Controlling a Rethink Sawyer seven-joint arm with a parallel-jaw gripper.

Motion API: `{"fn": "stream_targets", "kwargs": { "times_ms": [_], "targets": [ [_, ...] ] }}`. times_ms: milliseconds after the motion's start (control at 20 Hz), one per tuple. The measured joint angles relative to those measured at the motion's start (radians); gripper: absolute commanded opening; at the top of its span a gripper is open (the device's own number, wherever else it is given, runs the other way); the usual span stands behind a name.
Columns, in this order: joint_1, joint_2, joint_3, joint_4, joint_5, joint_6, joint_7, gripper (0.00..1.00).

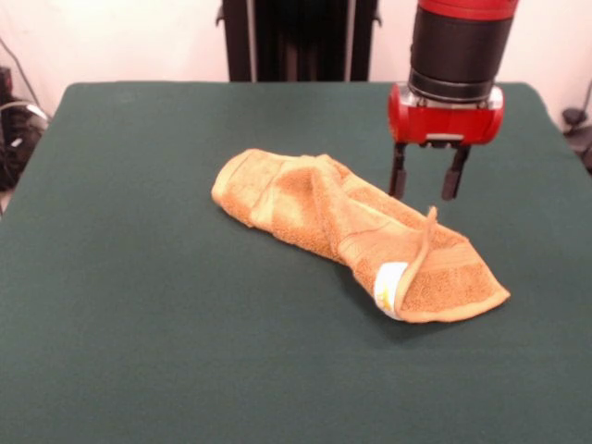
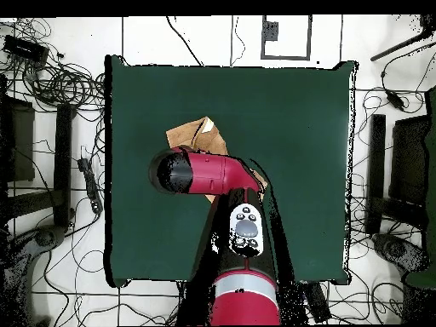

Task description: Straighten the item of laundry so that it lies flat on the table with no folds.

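The golden-orange towel (image 1: 351, 236) lies crumpled and folded over itself in the middle of the dark green table (image 1: 139, 305). A white tag (image 1: 390, 287) shows at its near right end, where a corner (image 1: 428, 231) curls upward. My gripper (image 1: 426, 190) hangs open and empty just above the towel's far right part, its two black fingers (image 1: 398, 176) apart. In the overhead view the arm (image 2: 209, 174) covers most of the towel; only its one end (image 2: 192, 136) shows, and the gripper is hidden there.
The robot's black pedestal (image 1: 296, 37) stands beyond the table's far edge. Cables and equipment (image 2: 51, 85) lie on the floor around the table in the overhead view.
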Motion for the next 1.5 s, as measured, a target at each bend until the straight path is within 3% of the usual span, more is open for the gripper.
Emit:
{"fn": "stream_targets", "kwargs": {
  "times_ms": [800,1500],
  "targets": [
    [-0.006,0.007,0.000,-0.027,0.000,0.000,0.000,1.00],
    [-0.008,0.113,0.000,-0.096,0.014,0.000,0.000,1.00]
  ]
}}
